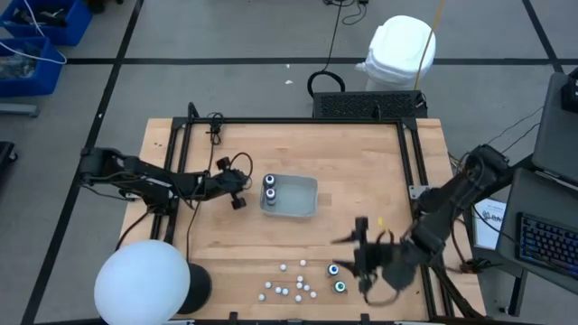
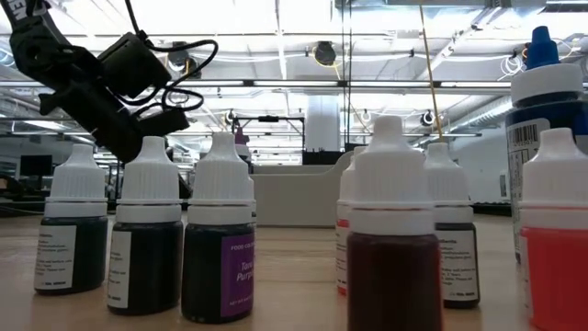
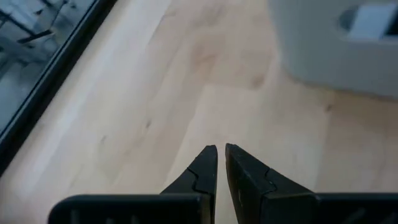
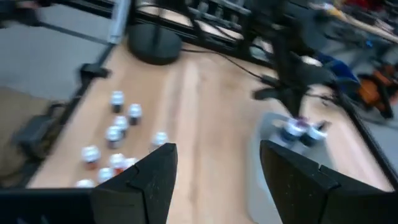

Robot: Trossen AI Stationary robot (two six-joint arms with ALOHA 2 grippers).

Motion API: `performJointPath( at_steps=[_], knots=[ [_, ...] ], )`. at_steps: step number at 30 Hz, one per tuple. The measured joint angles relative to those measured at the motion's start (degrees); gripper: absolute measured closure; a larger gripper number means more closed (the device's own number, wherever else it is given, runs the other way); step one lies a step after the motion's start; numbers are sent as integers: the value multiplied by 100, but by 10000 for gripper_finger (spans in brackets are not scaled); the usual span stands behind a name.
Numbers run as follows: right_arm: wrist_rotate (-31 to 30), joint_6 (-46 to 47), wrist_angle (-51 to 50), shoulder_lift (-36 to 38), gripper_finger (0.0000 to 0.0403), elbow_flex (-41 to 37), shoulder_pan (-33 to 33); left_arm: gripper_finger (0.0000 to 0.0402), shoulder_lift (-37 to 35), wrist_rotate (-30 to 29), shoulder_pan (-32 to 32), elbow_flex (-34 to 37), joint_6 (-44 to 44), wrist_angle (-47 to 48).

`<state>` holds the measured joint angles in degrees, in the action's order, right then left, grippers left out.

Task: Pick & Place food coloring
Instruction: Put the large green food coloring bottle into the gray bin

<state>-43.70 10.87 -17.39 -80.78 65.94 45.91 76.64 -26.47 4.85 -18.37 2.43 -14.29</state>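
Two food coloring bottles [image 1: 269,190], white rings with dark centres, stand upright in the grey tray [image 1: 302,187]; the right wrist view shows them too [image 4: 298,129]. Two more bottles, one with a blue centre and one with a teal centre [image 1: 333,269] [image 1: 340,287], stand on the wood near the table's near edge. My right gripper [image 1: 359,260] [image 4: 217,168] is open and empty just right of those two. My left gripper [image 1: 239,194] [image 3: 221,152] is shut above bare wood, just left of the tray [image 3: 336,50].
Several white-capped bottles [image 1: 289,287] [image 4: 115,134] stand in a cluster by the near edge, left of the blue and teal pair; they fill the low view's foreground [image 2: 220,239]. A white globe lamp [image 1: 142,282] stands at the near-left corner. Black frame rails [image 1: 185,171] run along the table's sides.
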Motion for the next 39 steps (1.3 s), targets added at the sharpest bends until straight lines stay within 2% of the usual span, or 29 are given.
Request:
performJointPath(
  at_steps=[3, 6, 10, 13, 17, 20, 22, 27, 33, 39],
  knots=[
    [-442, -103, -187, -459, 186, 408, 307, 360, -123, -193, -1, 0, -11, 119],
    [-998, -108, -919, -1037, 186, 1253, 526, 360, -203, -255, -1, 0, 21, 114],
    [-999, -18, -1784, -1730, 186, 2579, 565, 360, -258, -256, -1, -2, 29, 55],
    [-634, 468, -2778, -2188, 186, 3613, 440, 360, -258, -247, -1, -2, 29, 65],
    [133, 1653, -4762, -2690, 190, 5018, 252, 360, -258, -226, -1, -2, -39, 71],
    [817, 2486, -6086, -2931, 197, 5696, 134, 360, -258, -211, -1, -2, -106, 70],
    [1285, 2625, -6420, -3027, 199, 5737, 64, 360, -258, -209, 0, -2, -106, 71],
    [2146, 2563, -6304, -3321, 199, 5630, 69, 360, -258, -209, -1, -2, -109, 71],
    [2363, 2306, -5887, -3449, 199, 5291, 107, 360, -256, -205, 0, -2, -199, 73],
    [2883, 1824, -5434, -3440, 196, 4713, 42, 360, -256, -202, -1, -2, -299, 72]
  ],
)
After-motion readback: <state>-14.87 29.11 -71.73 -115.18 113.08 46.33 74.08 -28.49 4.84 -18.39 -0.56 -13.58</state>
